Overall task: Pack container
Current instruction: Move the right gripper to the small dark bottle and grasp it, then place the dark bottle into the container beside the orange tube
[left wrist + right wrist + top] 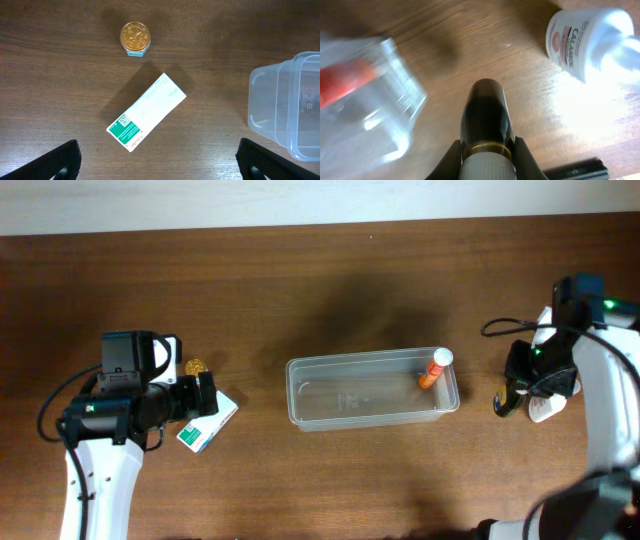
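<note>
The clear plastic container sits mid-table with an orange tube lying in its right end; the container also shows in the left wrist view and, blurred, in the right wrist view. My right gripper is shut on a dark bottle with a gold band and white cap, just right of the container. My left gripper is open and empty above a white and green box. A small gold-lidded jar stands beyond the box.
A white bottle with a pink label lies on the table right of my right gripper; it also shows in the overhead view. The table's far edge runs along the top.
</note>
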{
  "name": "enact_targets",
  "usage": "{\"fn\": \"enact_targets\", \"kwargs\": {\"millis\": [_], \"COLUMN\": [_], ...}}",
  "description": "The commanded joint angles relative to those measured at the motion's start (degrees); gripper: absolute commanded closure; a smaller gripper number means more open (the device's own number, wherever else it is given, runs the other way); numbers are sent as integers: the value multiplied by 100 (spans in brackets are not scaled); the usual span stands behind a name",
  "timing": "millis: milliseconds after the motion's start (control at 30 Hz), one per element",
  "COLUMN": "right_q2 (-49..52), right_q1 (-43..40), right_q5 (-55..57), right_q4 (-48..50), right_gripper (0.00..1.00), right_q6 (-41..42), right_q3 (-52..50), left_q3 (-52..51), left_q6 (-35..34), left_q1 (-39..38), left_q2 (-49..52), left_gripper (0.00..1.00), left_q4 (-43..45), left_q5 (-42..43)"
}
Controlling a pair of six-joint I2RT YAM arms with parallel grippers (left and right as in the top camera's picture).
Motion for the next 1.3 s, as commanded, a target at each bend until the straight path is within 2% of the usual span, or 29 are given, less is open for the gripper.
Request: {"fn": "enact_targets", "kwargs": {"millis": [0, 167, 267, 400, 800, 1000, 1033, 1100, 1267], "right_q2": [-756, -1311, -1285, -1045, -57, 295, 323, 343, 343], "right_q1": [507, 1491, 2039, 2334, 2402, 2402, 2402, 2402, 2402], "right_q5": [-385, -378, -374, -155, -52, -48, -50, -48, -50], "right_q4": [-192, -181, -46, 153, 1270, 1622, 1655, 1674, 1659], "right_gripper": [86, 85, 85, 85, 86, 85, 84, 76, 74], "right_q6": [-330, -249, 59, 348, 420, 415, 415, 415, 415], "right_q3": [264, 262, 229, 61, -944, -1051, -1051, -1051, -1051], "left_q3": [103, 103, 103, 103, 103, 103, 103, 103, 103], "left_q6": [72, 70, 72, 72, 72, 72, 72, 72, 72], "left_q1": [-9, -9, -7, -7, -7, -7, -9, -7, -7], "left_q2": [2, 2, 2, 2, 2, 2, 2, 2, 2], "left_gripper": [0, 1, 1, 1, 1, 0, 0, 0, 0], "left_q4": [-2, -2, -2, -2, -2, -2, -2, -2, -2], "left_q5": [63, 63, 63, 63, 63, 63, 63, 63, 63]}}
